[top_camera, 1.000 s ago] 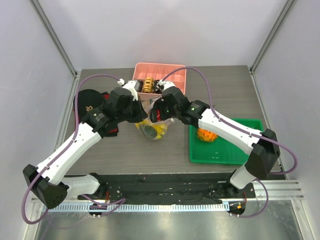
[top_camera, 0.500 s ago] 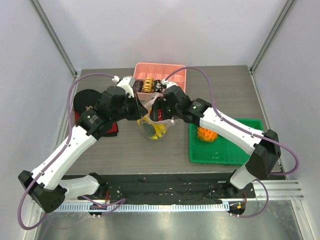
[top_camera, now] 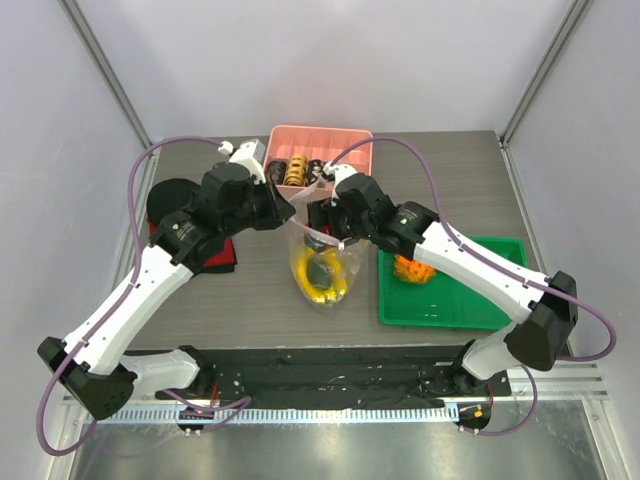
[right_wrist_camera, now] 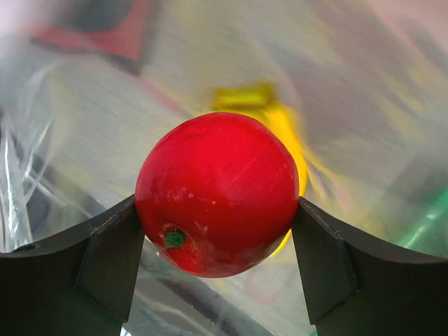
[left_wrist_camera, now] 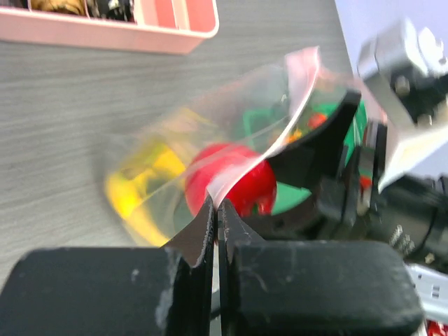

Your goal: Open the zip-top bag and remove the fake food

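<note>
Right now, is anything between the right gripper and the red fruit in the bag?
Nothing visible: the right gripper has the red fruit between its fingers, touching both, while the left gripper pinches the zip-top bag edge.

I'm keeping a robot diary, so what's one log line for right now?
left gripper: shut on clear crinkly plastic zip-top bag | right gripper: gripping glossy red round plastic fruit, inside bag
</note>
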You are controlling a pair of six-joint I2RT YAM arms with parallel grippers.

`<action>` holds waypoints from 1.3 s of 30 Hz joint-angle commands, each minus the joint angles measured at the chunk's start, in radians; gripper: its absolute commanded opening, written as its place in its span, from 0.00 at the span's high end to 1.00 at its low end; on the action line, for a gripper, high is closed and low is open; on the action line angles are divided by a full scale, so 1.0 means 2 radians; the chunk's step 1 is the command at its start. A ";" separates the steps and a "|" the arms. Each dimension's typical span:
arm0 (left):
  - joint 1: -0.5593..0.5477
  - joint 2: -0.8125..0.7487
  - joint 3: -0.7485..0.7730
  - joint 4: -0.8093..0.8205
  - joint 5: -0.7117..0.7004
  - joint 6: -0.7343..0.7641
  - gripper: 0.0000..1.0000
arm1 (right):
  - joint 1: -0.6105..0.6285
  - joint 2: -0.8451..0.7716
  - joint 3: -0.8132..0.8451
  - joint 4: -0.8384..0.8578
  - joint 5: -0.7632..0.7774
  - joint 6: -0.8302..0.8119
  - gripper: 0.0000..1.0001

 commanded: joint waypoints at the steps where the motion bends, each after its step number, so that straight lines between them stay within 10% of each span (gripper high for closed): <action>1: 0.006 0.001 0.034 0.020 -0.035 0.005 1.00 | 0.004 -0.027 -0.001 0.009 -0.012 -0.027 0.98; 16: 0.005 -0.006 -0.060 0.052 0.069 0.011 1.00 | 0.001 0.081 0.190 0.013 0.091 0.103 0.99; 39: 0.012 0.001 -0.016 0.008 -0.055 0.037 1.00 | -0.042 -0.079 0.101 0.055 -0.198 0.138 0.99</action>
